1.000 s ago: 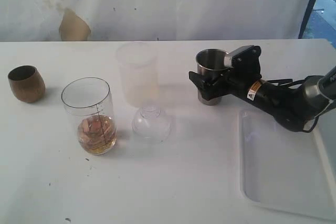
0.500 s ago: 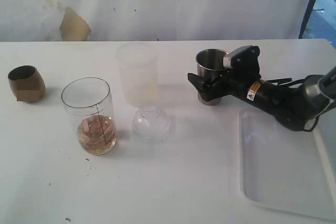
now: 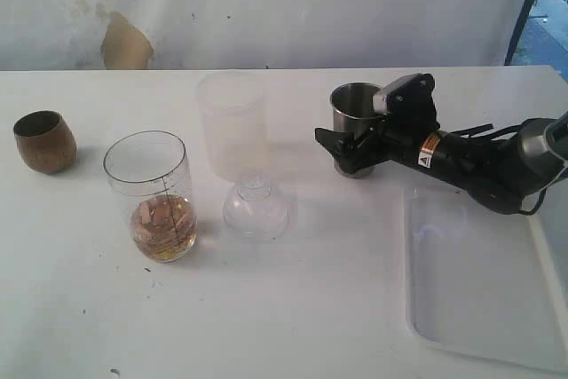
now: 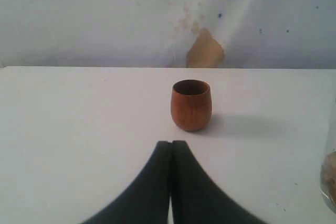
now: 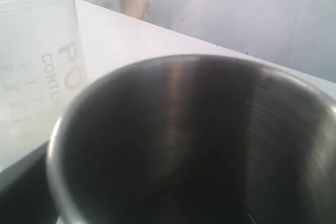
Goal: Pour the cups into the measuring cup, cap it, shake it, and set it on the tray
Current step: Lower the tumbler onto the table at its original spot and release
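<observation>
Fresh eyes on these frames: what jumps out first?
The right hand, jaws open around the steel tumbler at the back right of the table. Next, the clear glass front left, brownish contents in its bottom, and the shut left hand facing the wooden cup.

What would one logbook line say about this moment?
right claw open around steel tumbler | left claw shut, facing wooden cup | clear glass partly filled, measuring cup uncapped

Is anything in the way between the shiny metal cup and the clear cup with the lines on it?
No. Nothing stands between the steel tumbler and the measuring cup. The tumbler would probably not need to be carried over or around anything.
</observation>
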You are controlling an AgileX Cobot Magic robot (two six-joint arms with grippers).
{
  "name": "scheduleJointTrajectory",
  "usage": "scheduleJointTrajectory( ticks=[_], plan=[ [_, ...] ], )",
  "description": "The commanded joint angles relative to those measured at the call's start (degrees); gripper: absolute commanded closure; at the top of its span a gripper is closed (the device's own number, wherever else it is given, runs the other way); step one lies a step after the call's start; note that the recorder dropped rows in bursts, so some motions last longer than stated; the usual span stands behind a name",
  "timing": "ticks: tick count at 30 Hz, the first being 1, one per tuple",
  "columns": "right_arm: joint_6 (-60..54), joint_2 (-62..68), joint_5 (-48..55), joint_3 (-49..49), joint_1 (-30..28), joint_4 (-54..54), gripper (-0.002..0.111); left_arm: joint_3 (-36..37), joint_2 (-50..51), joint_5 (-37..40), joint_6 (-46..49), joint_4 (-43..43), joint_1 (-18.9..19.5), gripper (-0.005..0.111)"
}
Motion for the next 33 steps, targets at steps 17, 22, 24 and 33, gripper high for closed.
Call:
scheduleJointTrajectory(
  ticks=[17,22,24,33],
  plan=[
    [1.9,-0.6,8.0,0.1,-0.4,4.0,0.003,0.3,-0.3,-0.4,-0.3,-0.6,-0.4,0.107],
    [1.9,-1.2,8.0,0.1,-0.4,2.7,0.003,0.3,-0.3,-0.4,-0.3,-0.6,-0.4,0.107],
    [2.4,-2.2,9.2,0.1,-0.4,1.5,0.003,0.3,-0.3,-0.4,-0.3,-0.6,-0.4,0.107],
    [4.9,-5.9,17.4,1.2,-0.4,1.0,0.003,0.3,-0.3,-0.4,-0.3,-0.6,-0.4,0.107]
  ],
)
